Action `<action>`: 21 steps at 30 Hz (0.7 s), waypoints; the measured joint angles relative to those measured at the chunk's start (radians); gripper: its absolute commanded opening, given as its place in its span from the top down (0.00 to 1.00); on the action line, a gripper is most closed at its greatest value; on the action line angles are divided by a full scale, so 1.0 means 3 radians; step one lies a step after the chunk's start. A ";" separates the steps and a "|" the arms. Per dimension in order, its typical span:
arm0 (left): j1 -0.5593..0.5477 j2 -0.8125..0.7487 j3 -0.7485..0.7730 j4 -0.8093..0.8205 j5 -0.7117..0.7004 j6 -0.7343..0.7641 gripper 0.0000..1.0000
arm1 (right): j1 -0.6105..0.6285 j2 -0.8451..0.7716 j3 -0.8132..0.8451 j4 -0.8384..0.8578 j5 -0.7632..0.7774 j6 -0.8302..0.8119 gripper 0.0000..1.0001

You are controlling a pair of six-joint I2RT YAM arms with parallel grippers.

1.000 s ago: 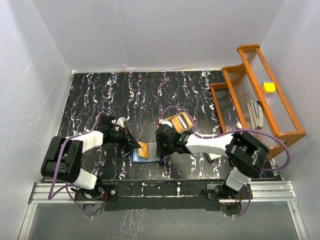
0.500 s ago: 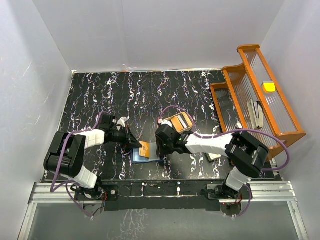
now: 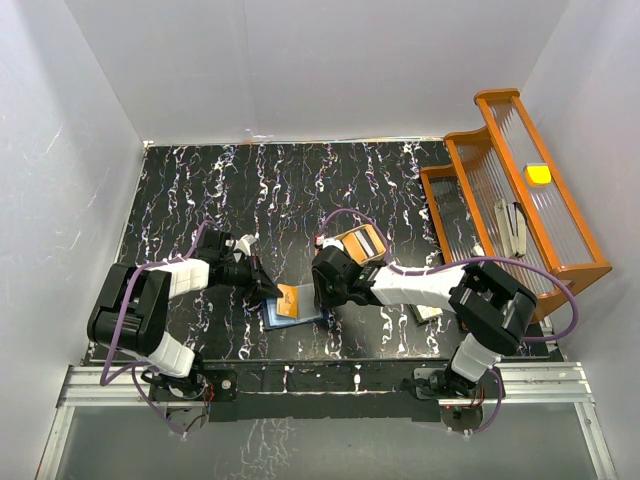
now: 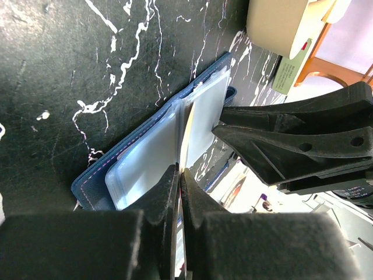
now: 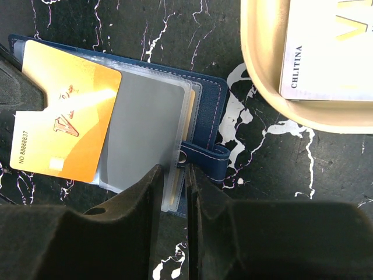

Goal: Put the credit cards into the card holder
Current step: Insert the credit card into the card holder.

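Card position is deciding the move: the orange plastic credit card [image 5: 64, 116] is lying at 9 o'clock of the open navy-blue folding card holder [image 5: 207, 99], with its long axis running 12-to-6 in the right wrist view. The left tool [image 4: 179, 175], fully closed, is pinching the card. The right tool [image 5: 175, 189], narrowly closed, is holding the holder's clear sleeve.

One card holder [image 5: 207, 93], one tan tray [image 5: 256, 58], one orange rack [image 3: 497, 95] — at least two credit cards [image 5: 64, 116].

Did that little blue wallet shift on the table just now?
Yes. The card holder has turned slightly, its right end shifting toward the back.
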 measured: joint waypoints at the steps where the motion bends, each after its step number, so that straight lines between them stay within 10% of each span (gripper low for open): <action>1: 0.0000 0.0000 0.0000 -0.0001 0.0000 0.0003 1.00 | 0.0000 0.0000 0.0000 0.0001 -0.0001 -0.0005 0.80; 21: 0.0003 -0.0137 -0.0378 0.0340 -0.0046 -0.0345 1.00 | -0.0013 0.0000 -0.0015 0.0029 -0.0032 -0.0004 0.80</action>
